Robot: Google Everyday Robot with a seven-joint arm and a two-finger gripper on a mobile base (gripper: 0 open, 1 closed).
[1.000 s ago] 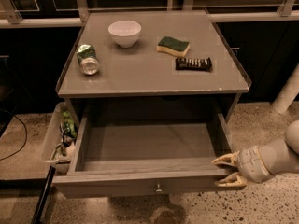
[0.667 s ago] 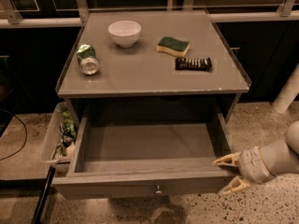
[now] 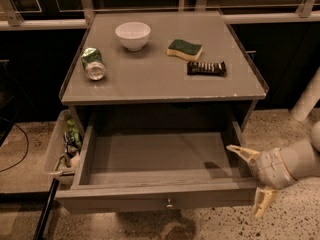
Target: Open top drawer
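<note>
The top drawer (image 3: 155,196) is a wide grey drawer pulled far out of the cabinet, its inside bare, with a small round metal knob (image 3: 169,203) at the centre of its front panel. My gripper (image 3: 251,182) is at the drawer's right front corner, fingers spread open, one fingertip (image 3: 235,149) over the drawer's right side wall and the other below the front panel's right end. It holds nothing.
On the cabinet top (image 3: 160,79) lie a white bowl (image 3: 132,35), a tipped green can (image 3: 93,63), a green-yellow sponge (image 3: 184,49) and a dark snack bar (image 3: 206,68). A bin with snack bags (image 3: 65,146) hangs at the left. Speckled floor lies around.
My gripper has shifted slightly, its lower finger dropping further below the drawer front. The drawer stays open as before.
</note>
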